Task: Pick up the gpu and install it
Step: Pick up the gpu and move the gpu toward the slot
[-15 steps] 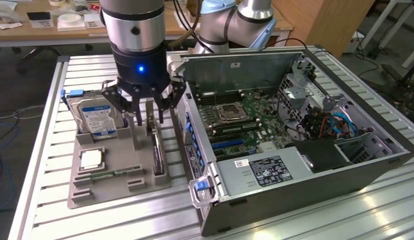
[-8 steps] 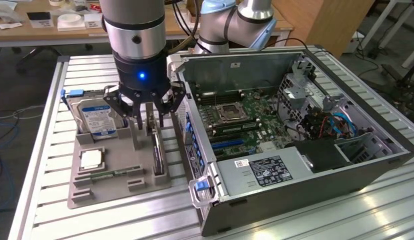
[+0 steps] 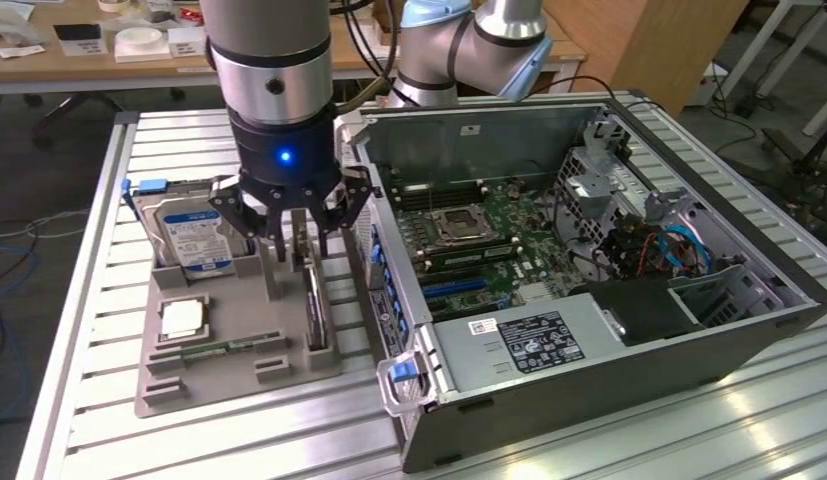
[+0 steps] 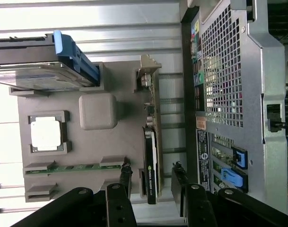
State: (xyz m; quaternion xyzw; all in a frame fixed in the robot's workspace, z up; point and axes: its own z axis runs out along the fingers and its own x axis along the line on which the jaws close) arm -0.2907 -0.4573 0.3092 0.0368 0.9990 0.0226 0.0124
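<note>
Black pincer [image 3: 302, 250] spread wide, straddling the thin dark gpu card with silver end bracket [image 3: 316, 315], standing on edge in the grey moulded tray [image 3: 173, 385] beside the open metal computer case [image 3: 587, 370], not gripped, nothing installed yet

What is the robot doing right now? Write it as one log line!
phase: gpu pick-up | gripper: open, one finger each side of gpu | gpu: on edge in gray tray, not lifted

Claw [image 3: 300, 262] spread wide over gpu [image 3: 314, 312] standing on edge in grey tray [image 3: 186, 385] on counter [image 3: 80, 330]; open computer case [image 3: 587, 390] at exterior view's right.
</note>
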